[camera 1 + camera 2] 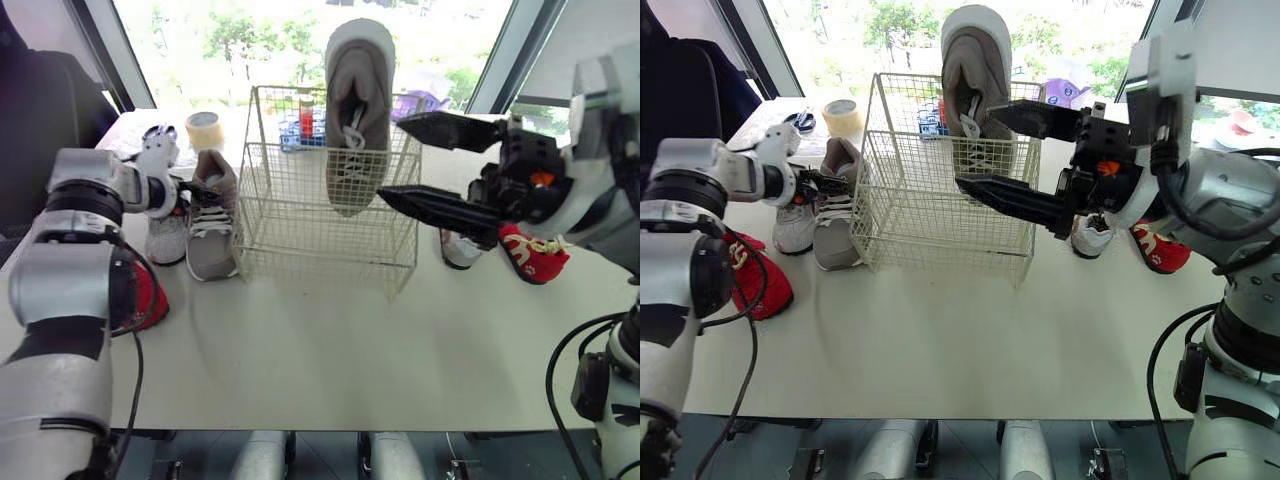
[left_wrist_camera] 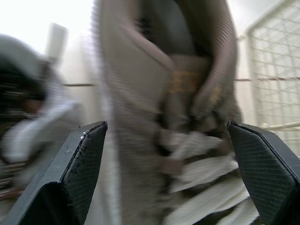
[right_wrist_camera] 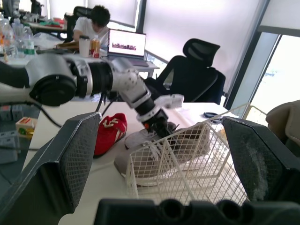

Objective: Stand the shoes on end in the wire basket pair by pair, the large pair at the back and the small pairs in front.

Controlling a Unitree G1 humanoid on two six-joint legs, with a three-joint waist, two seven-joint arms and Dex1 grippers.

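At nine o'clock of basket (image 1: 300, 245), grey shoe (image 1: 213, 240) straddled by open left end effector (image 1: 194, 189); right end effector (image 1: 392, 158) held open at three o'clock. Slip risked if only laces (image 1: 210, 218) are pinched.

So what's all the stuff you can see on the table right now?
wire basket: one, white, middle of the table
large grey shoe: one, grey, standing on end at the back of the basket
other large grey shoe: one, grey, lying left of the basket
white shoes: two, white, one beside the other large grey shoe, one right of the basket
red shoes: two, red, one far left, one far right
tape roll: one, beige, back left
table: one, white
left tool: black, open around the other large grey shoe
right tool: black, open, in front of the basket
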